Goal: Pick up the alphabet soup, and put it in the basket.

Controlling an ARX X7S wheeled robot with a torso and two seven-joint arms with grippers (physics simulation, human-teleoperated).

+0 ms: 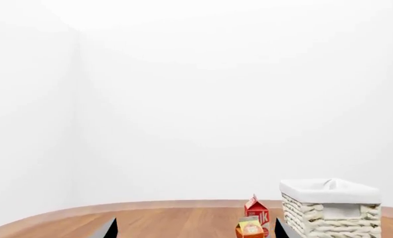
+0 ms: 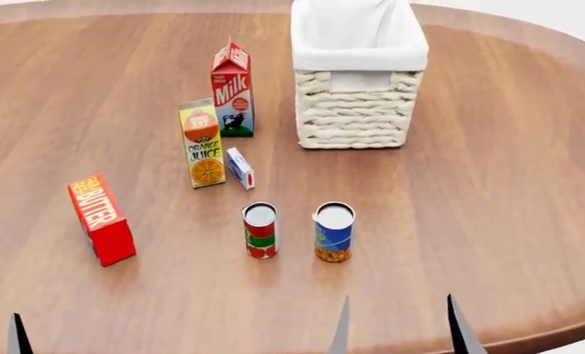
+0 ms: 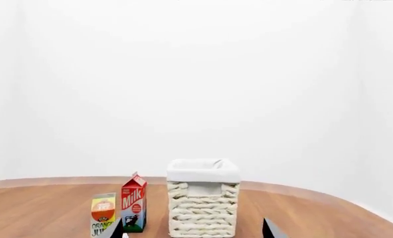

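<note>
The alphabet soup (image 2: 333, 232), a blue-labelled can with a white top, stands upright on the wooden table in the head view. It does not show in either wrist view. The basket (image 2: 356, 110), cream wicker with a white cloth lining, stands at the far side behind the can; it also shows in the left wrist view (image 1: 330, 213) and the right wrist view (image 3: 203, 208). My right gripper (image 2: 400, 332) is open and empty, near the table's front, just short of the can and a little to its right. My left gripper (image 1: 195, 230) is open and empty, low at the far left.
A red-and-green can (image 2: 260, 230) stands just left of the soup. Behind them are a small white-blue box (image 2: 240, 168), an orange juice carton (image 2: 203, 144) and a milk carton (image 2: 232, 90). A red butter box (image 2: 101, 220) stands at the left. The table's curved edge (image 2: 568, 332) runs front right.
</note>
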